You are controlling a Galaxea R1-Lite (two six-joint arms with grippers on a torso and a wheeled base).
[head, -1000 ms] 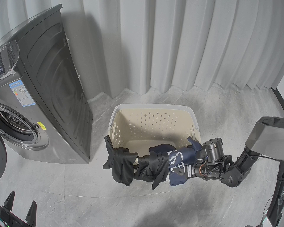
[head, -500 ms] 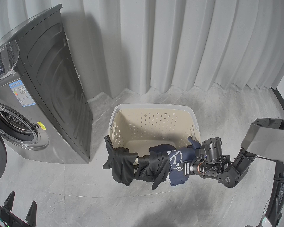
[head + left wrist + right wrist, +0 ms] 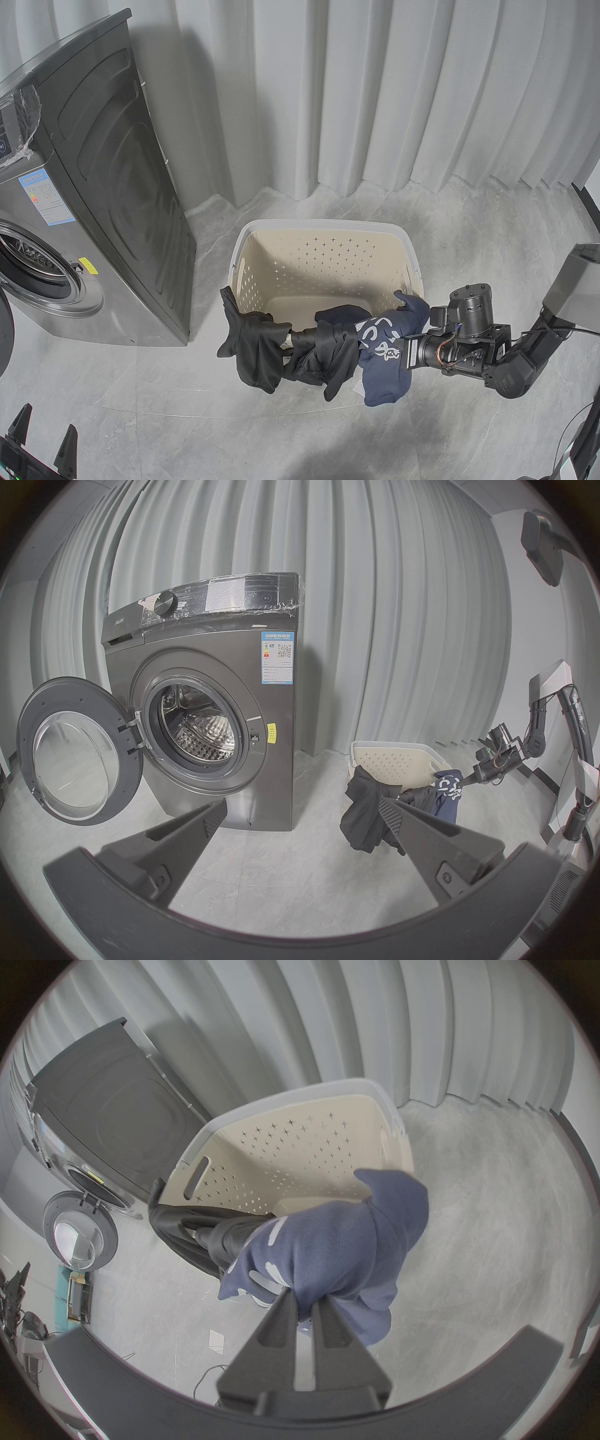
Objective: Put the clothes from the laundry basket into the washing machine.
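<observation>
A cream laundry basket (image 3: pixel 325 226) stands on the floor right of the grey washing machine (image 3: pixel 94 187), whose round door (image 3: pixel 69 749) hangs open beside the drum (image 3: pixel 197 724). Black clothes (image 3: pixel 294 353) drape over the basket's near rim. My right gripper (image 3: pixel 305 1310) is shut on a navy garment with white print (image 3: pixel 384 350) at that rim's right end, and the cloth hangs from its fingers just outside the basket. Low at the near left, my left gripper (image 3: pixel 42 431) stands open over bare floor, far from the basket.
White curtains (image 3: pixel 387 94) hang behind the basket and machine. Grey floor spreads between the washing machine front and the basket. A small white scrap (image 3: pixel 215 1341) lies on the floor near the basket.
My right gripper has closed on the navy garment and lifted it a little, so more cloth hangs outside the basket. The left arm and black clothes have stayed still.
</observation>
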